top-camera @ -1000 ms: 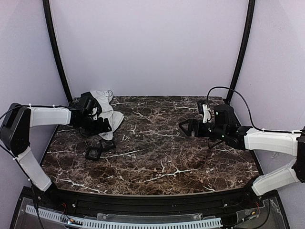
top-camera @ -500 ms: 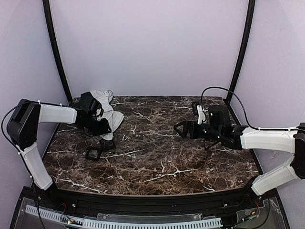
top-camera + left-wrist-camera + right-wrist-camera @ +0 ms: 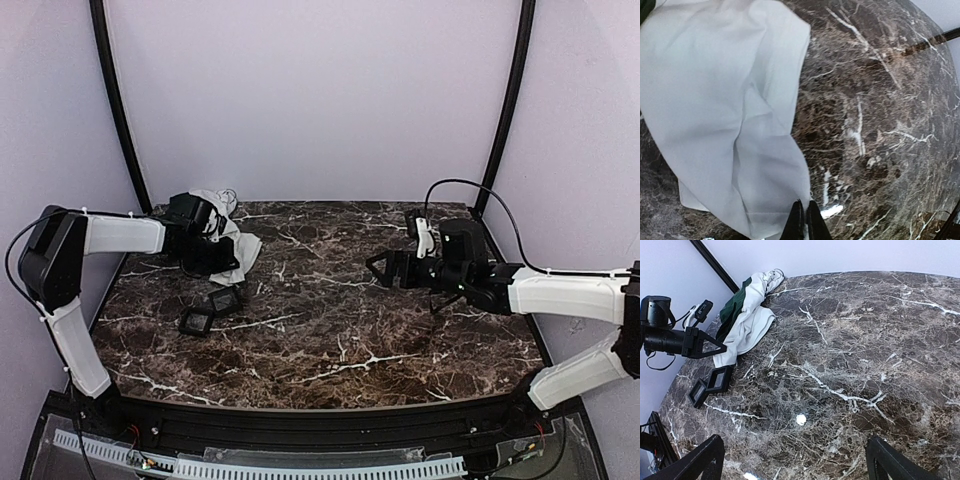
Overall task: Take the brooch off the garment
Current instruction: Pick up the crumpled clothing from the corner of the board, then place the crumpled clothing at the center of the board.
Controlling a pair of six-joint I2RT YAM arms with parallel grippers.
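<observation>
**Left arm closes at the shirt's edge, pin out of sight**

The shirt lies bunched in the far left corner of the marble table, white cloth uppermost with a strip of dark green showing in the right wrist view. The left gripper is clenched right at the shirt's lower corner. Whether it has caught a fold I cannot tell, though the spot suits pulling the cloth out flat.

The brooch shows in no view (probably tucked into the folds or face down), so spreading the shirt looks like the step in hand.

The right gripper hangs wide open and empty over bare marble, well apart from the shirt, likely waiting to pick the pin. Two small black frames lie just beside the shirt.
</observation>
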